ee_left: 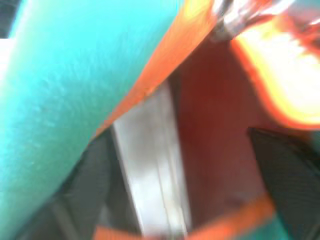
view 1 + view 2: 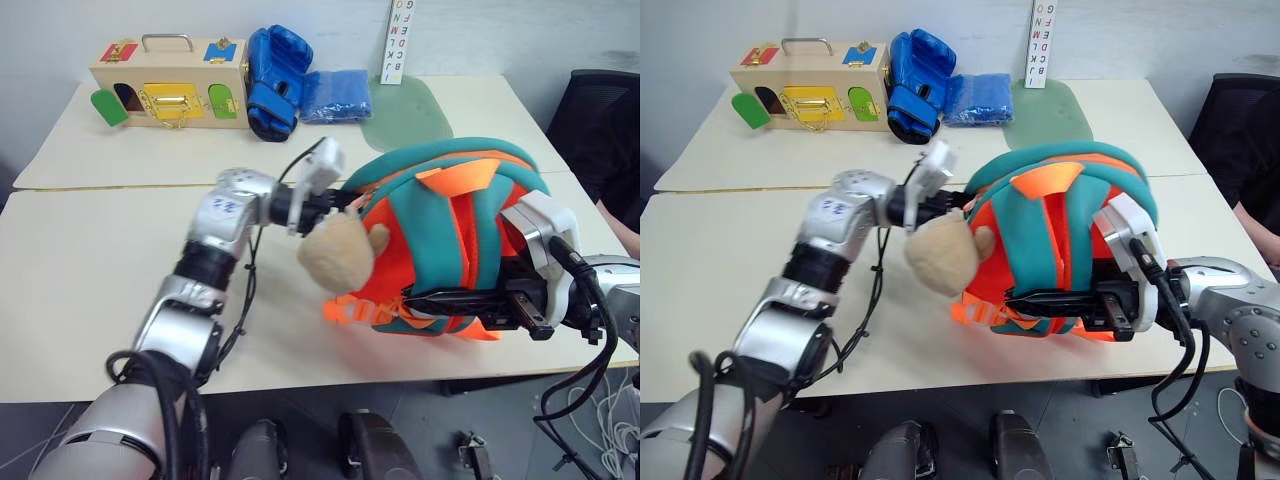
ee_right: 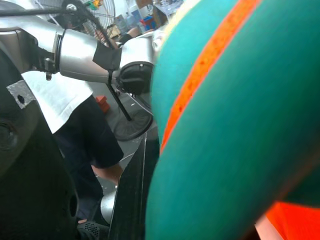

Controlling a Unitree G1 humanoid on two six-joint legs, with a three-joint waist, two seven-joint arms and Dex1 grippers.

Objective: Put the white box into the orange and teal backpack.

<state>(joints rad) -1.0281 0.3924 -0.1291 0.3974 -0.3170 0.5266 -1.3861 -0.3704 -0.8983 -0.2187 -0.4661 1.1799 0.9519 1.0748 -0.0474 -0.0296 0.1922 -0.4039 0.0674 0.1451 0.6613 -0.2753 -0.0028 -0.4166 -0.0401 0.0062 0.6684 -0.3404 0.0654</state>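
Backpack [image 2: 440, 240] sits near the front edge of the cream table [image 2: 90, 300], orange with broad teal panels, its tan plush toy [image 2: 335, 252] hanging off the side that faces the left arm. Left gripper [image 2: 345, 200] reaches in from that side, level, its tip buried in the bag's opening just above the toy. In the left wrist view two dark fingers [image 1: 87, 185] stand spread wide apart inside the reddish interior, and between them lies a pale flat slab, most likely the white box [image 1: 150, 175], already inside the bag; the blur leaves it unclear whether either finger touches it. Right gripper [image 2: 415, 298] comes in low from the opposite side, long black fingers pressed together across the bag's lower front by the orange webbing. Whether they pinch strap or fabric I cannot tell. In the right wrist view teal cloth with an orange seam sits hard against that finger. Far end of the table: wooden box [image 2: 170, 85] with coloured doors, blue boxing glove [image 2: 275, 80] beside it, folded blue cloth [image 2: 337, 95], green mat [image 2: 408, 115], an upright letter chart [image 2: 397, 40]. A person in dark clothes sits at the table's right edge [image 2: 610, 150].
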